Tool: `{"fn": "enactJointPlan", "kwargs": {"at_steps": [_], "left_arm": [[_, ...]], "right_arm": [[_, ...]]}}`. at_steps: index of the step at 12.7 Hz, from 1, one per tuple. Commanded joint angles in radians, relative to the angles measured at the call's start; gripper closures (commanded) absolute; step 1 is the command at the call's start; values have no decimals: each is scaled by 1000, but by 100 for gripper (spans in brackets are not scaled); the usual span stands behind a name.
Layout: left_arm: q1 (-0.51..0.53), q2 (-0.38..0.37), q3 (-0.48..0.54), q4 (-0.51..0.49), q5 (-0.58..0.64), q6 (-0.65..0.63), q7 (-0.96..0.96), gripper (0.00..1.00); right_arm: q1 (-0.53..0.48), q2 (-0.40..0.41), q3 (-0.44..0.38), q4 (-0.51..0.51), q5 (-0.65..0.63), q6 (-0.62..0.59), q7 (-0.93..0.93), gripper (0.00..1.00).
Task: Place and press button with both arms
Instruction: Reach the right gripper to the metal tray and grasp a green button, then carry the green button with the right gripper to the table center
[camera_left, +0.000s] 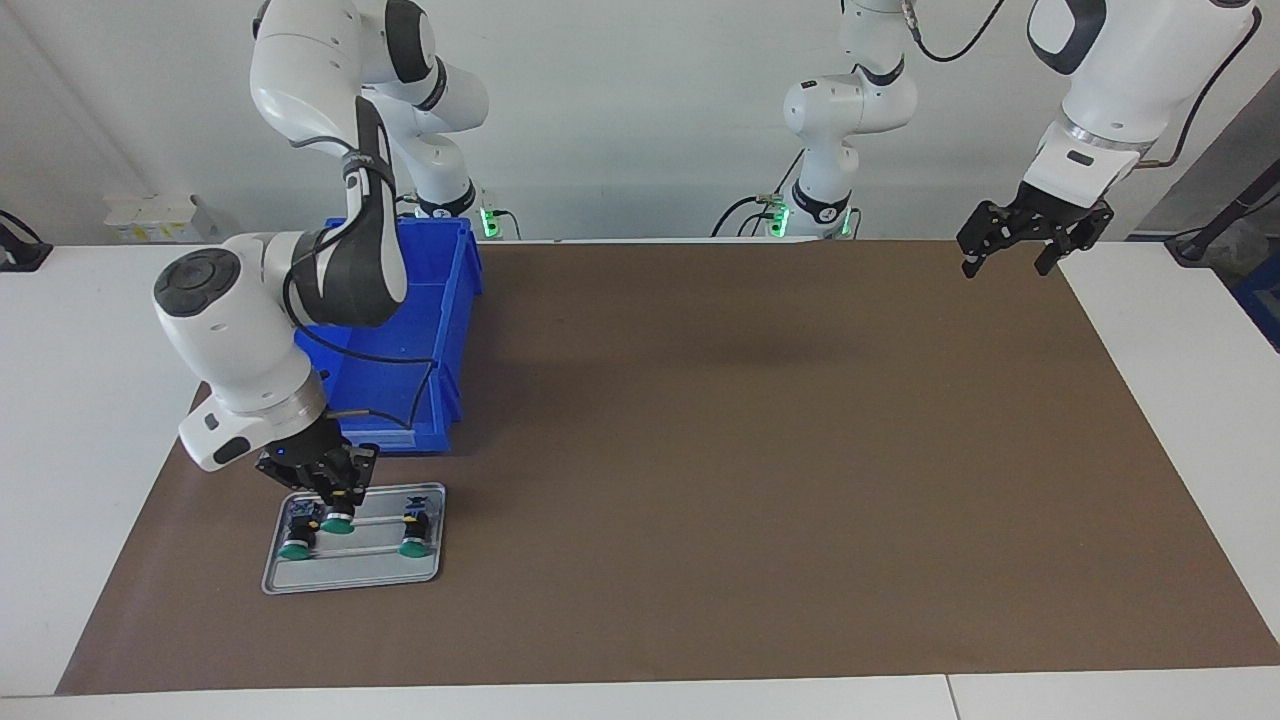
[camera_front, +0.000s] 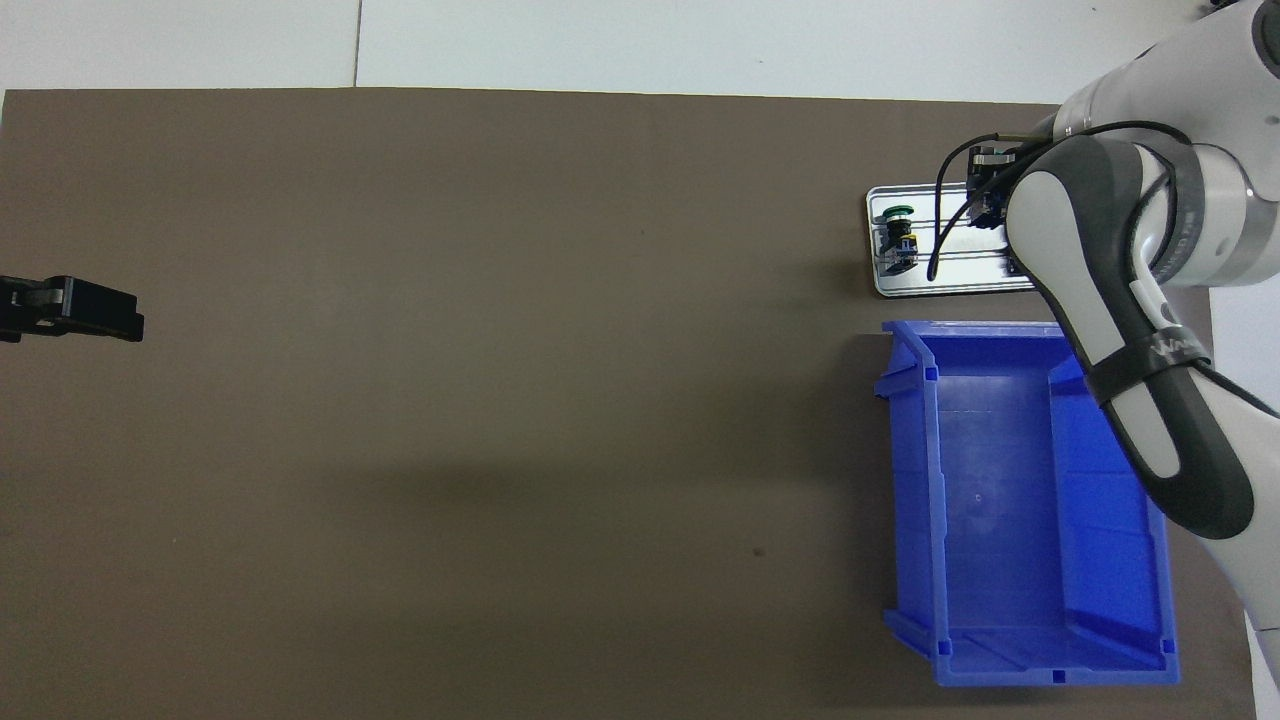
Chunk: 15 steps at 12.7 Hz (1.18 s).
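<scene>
Two green-capped buttons lie on a small metal tray (camera_left: 350, 575) at the right arm's end of the table; a third is held above the tray. My right gripper (camera_left: 338, 498) is raised over the tray, its fingers closed around the black body of the middle button (camera_left: 337, 523), whose cap sits a little higher than those of the other two buttons (camera_left: 293, 549) (camera_left: 411, 546). In the overhead view the right arm hides the right part of the tray (camera_front: 905, 285); one button (camera_front: 898, 228) shows there. My left gripper (camera_left: 1007, 262) hangs open and empty in the air over the mat's edge at the left arm's end, and it waits.
A blue open bin (camera_left: 440, 330) stands on the brown mat (camera_left: 750, 450) beside the tray, nearer to the robots; its inside (camera_front: 1000, 480) holds nothing. White table (camera_left: 1180, 400) borders the mat.
</scene>
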Motion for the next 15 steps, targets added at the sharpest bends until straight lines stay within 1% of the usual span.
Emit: {"fn": "enactJointPlan", "kwargs": {"at_steps": [1, 3, 6, 8, 10, 11, 12, 14, 15], "left_arm": [[2, -25, -1, -27, 17, -6, -7, 0], [2, -25, -1, -27, 17, -6, -7, 0], [2, -25, -1, -27, 17, -6, -7, 0], [2, -25, -1, -27, 17, -6, -7, 0], [2, -25, -1, -27, 17, -6, -7, 0], [2, -25, -1, -27, 17, -6, -7, 0], [2, -25, -1, -27, 17, -6, -7, 0], [2, -25, -1, -27, 17, -6, -7, 0], [2, -25, -1, -27, 17, -6, -7, 0]], "right_arm": [[60, -26, -5, 48, -24, -86, 391, 100], [142, -36, -5, 48, -38, -108, 688, 100], [259, -45, 6, 37, -62, -77, 1190, 100], [360, -36, 9, 36, -111, -65, 1444, 100], [452, -1, 9, 36, -136, -14, 1675, 100], [474, 9, 9, 36, -145, 10, 1769, 100], [498, 24, 11, 37, -150, 10, 1849, 100], [584, 106, 2, 52, -163, 18, 2002, 100], [615, 143, 6, 78, -182, 42, 2079, 100]]}}
